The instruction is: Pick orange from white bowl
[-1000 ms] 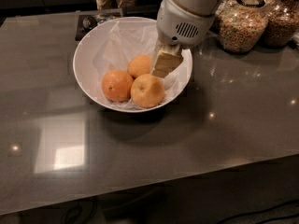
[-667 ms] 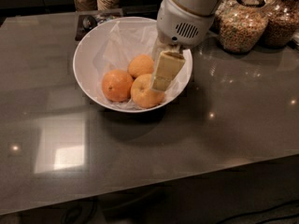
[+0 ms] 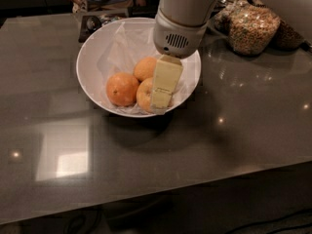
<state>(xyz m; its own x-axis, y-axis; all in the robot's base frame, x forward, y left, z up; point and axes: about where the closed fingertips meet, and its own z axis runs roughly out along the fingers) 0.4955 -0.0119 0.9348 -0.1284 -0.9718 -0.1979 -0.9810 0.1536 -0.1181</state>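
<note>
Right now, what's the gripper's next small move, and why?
Probably ease slightly lower over the orange: the gripper is inside the white bowl, covering that fruit's right side, and the fruit sits low in the bowl, not lifted.

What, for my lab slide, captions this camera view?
Gripper at the orange in the white bowl, two other oranges beside it.

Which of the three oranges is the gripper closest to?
The pale front orange: the gripper, inside the white bowl, covers its right side. The reddish orange lies left, the third behind.
</note>
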